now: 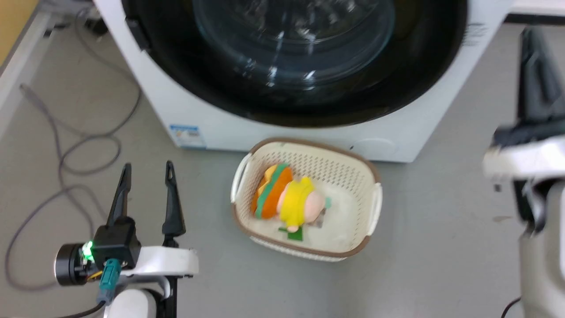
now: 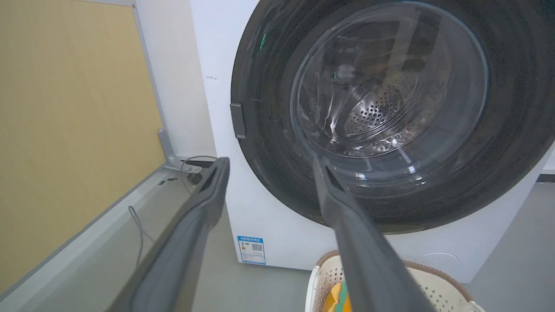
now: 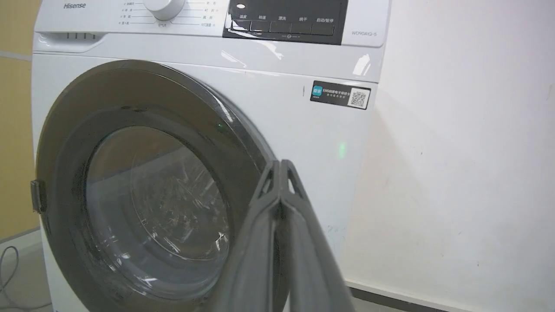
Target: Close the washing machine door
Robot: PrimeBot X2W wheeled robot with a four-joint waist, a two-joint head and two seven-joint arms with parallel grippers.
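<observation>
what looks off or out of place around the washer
Nothing spilled or broken. The washing machine door looks shut. Minor oddities: clear film peeling across the control panel, and a loose grey cable sprawled on the floor left of the washing machine.

lit brightly and evenly, with soft, faint shadows. streaked with white glare across the washing machine door (image 1: 291, 57) glass at 12 o'clock in the head view; smeared with blur at 3 o'clock on the right gripper (image 1: 533, 44). shaded softly on the wall (image 3: 403, 173) at 3 o'clock in the right wrist view.
</observation>
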